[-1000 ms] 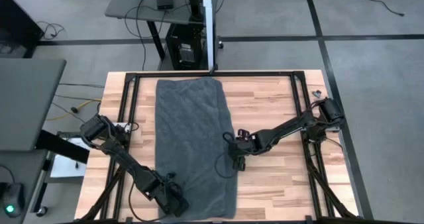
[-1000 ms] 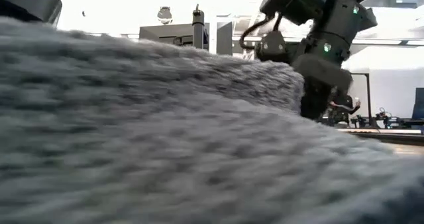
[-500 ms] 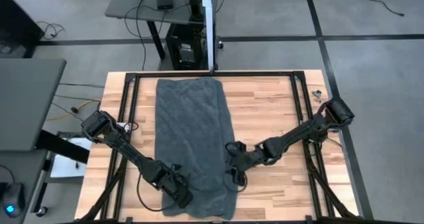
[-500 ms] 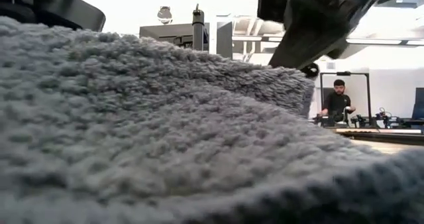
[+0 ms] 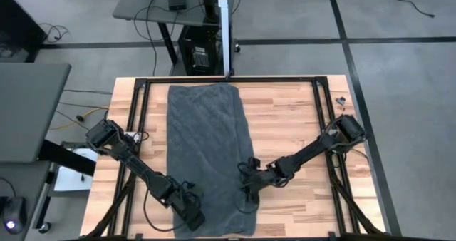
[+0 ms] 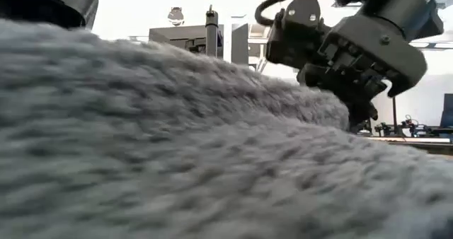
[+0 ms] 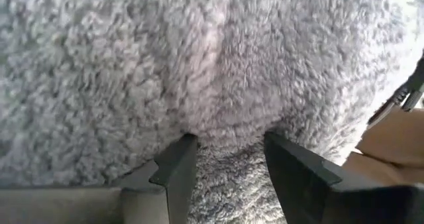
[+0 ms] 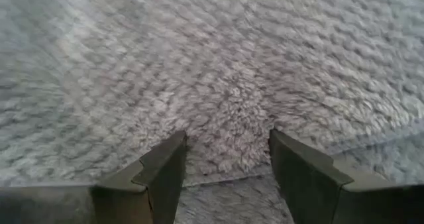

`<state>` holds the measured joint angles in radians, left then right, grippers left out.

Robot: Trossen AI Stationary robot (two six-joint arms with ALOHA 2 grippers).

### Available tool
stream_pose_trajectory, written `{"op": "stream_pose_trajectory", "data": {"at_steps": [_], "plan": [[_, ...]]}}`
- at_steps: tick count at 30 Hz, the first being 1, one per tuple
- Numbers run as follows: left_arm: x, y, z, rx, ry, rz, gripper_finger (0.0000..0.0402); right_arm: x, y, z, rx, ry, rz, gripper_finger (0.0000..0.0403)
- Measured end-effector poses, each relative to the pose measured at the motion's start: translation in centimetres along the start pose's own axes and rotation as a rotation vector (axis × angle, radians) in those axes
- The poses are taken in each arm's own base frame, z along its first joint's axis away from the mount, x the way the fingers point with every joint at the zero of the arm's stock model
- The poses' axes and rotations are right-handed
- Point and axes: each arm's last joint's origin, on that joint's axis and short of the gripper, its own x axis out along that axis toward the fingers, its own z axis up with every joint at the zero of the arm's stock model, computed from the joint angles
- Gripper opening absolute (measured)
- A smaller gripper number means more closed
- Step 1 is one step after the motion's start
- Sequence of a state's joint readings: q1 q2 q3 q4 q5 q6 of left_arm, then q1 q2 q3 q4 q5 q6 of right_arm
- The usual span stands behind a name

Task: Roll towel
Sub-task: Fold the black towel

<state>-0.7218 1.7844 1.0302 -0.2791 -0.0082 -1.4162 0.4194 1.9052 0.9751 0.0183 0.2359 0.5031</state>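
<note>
Two end effectors work the near end of the towel (image 5: 207, 155), which lies flat on the bench (image 5: 285, 120) with its long axis running from the near edge away to the far one, so a roll has to travel up that axis. On the left, the left end effector (image 5: 191, 217) sits at the near left corner; the left wrist view shows its fingers (image 7: 177, 169) standing apart with a bulge of towel pile between them, bunched in their gap. Farther right, the right end effector (image 5: 249, 190) is at the towel's right edge, a little farther up the cloth, its fingers (image 8: 165, 164) likewise spread with a fold of pile between them. The left one is nearer. Only the bench's black frame (image 5: 135, 120) flanks the towel; nothing lies across its length.
</note>
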Motion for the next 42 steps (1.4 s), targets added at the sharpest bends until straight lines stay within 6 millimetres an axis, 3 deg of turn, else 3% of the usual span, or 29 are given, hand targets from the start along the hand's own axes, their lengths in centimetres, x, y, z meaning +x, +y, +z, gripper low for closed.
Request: {"op": "stream_pose_trajectory", "data": {"at_steps": [4, 9, 15, 23, 28, 33, 42], "plan": [[-0.2, -0.2, -0.3, 0.004, 0.004, -0.009, 0.0162, -1.6, -0.6, 0.6, 0.0, 0.023, -0.007, 0.0201], [-1.9, -0.4, 0.7, -0.011, -0.029, -0.038, 0.0162, -5.4, 0.4, 3.1, 0.023, -0.131, 0.091, 0.0196], [-4.2, 0.4, 1.9, 0.012, -0.142, 0.043, 0.0162, -6.7, 2.6, 2.1, -0.012, -0.099, 0.193, 0.0196], [-4.7, 2.7, 5.9, 0.202, -0.255, 0.216, 0.0162, -5.6, 5.9, 0.7, 0.215, -0.131, 0.329, 0.0195], [-4.4, 4.6, 8.0, 0.368, -0.189, 0.252, 0.0162, -5.0, 8.3, -0.6, 0.393, -0.137, 0.433, 0.0195], [-3.9, 6.6, 8.5, 0.441, -0.148, 0.311, 0.0162, -4.2, 10.9, -1.4, 0.482, -0.141, 0.374, 0.0195], [-2.7, 8.5, 7.5, 0.421, -0.14, 0.316, 0.0162, -0.6, 12.4, -1.7, 0.482, 0.006, 0.174, 0.0195]]}}
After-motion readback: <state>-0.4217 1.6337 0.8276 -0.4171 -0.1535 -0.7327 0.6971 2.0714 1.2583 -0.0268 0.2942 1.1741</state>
